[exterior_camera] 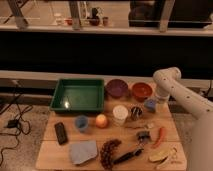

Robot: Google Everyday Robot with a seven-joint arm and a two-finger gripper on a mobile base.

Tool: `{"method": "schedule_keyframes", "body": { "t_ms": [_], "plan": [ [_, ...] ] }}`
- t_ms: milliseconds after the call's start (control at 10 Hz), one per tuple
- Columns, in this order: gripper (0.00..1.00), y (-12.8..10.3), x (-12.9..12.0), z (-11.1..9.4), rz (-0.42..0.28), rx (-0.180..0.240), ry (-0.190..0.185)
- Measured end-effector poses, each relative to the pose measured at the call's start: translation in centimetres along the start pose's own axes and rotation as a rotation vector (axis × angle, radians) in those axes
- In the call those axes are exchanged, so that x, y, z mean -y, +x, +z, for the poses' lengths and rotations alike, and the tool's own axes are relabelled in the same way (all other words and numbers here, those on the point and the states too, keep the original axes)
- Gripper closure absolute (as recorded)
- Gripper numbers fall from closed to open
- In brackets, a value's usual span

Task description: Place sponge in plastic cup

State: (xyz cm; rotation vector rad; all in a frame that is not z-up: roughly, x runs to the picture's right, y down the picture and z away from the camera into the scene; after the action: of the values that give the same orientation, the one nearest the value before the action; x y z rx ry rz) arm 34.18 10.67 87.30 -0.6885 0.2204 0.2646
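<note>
One arm: white, it comes in from the right edge and bends over the far right of the wooden table [50,152].
Gripper [161,95]: at the far right of the table, low, just right of the orange bowl; from where I stand I cannot tell how it is set.
Sponge [150,104]: a small light-blue block just below and left of the gripper, in front of the orange bowl; whether the gripper touches it I cannot tell.
Plastic cup [120,114]: pale, upright, mid-table, left of the sponge and apart from it.
Green tray [78,95]: far left of the table top, a bright glint on its floor.
Purple bowl [117,88]: just right of the tray.
Orange bowl [142,90]: beside the purple bowl, on its right.
Blue cup [81,123]: in front of the tray.
Orange fruit [101,120]: between the blue cup and the plastic cup.
Dark can [136,112]: just right of the plastic cup.
Black remote-like bar [61,133]: near the left edge.
Grey-blue slab [83,152]: front left, flat.
Grapes [108,151]: dark bunch right of the slab.
Red chilli [159,136]: near the right edge.
Banana [159,156]: front right corner.
</note>
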Motion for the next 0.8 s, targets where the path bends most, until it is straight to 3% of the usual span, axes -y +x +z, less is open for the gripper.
{"method": "schedule_keyframes", "body": {
  "t_ms": [400,800],
  "plan": [
    [0.92,0.7,-3.0,-3.0,-0.025,-0.016,0.061],
    [0.92,-0.7,-7.9,-5.8,-0.118,0.020,0.112]
  ]
}}
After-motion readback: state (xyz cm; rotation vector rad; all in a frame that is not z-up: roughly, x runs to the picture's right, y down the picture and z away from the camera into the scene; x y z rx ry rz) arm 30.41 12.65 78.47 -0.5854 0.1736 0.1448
